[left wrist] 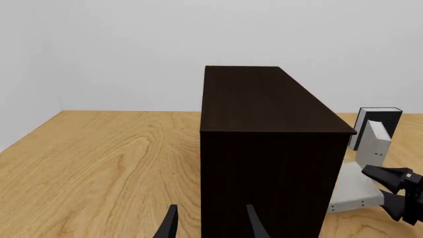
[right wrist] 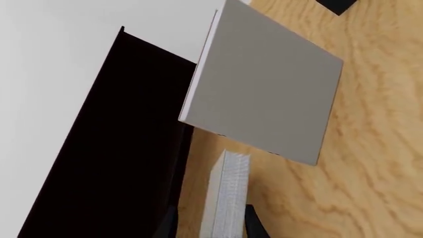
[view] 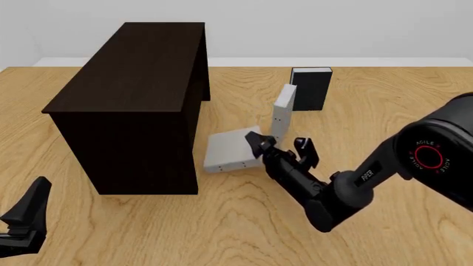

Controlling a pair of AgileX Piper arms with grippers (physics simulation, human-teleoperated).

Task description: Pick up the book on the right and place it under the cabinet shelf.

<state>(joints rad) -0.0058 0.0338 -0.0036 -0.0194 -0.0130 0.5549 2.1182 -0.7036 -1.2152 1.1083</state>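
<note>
The book (view: 227,152), pale grey with two dark dots on its spine, lies tilted on the table, its right edge raised, against the right side of the dark cabinet shelf (view: 137,88). My right gripper (view: 282,148) is open, its fingers apart on either side of the book's near white page edge (right wrist: 228,198); a gap shows beside one finger. The book (left wrist: 353,191) and the right gripper (left wrist: 391,192) also show in the left wrist view. My left gripper (left wrist: 211,228) is open and empty, low in front of the cabinet (left wrist: 264,148); in the front view it (view: 26,219) is at the near left.
A very similar grey book (view: 283,110) stands tilted just beyond my right gripper and fills the right wrist view (right wrist: 264,84). A black book (view: 311,88) stands upright behind it. Bare wooden table (view: 384,94) lies to the right.
</note>
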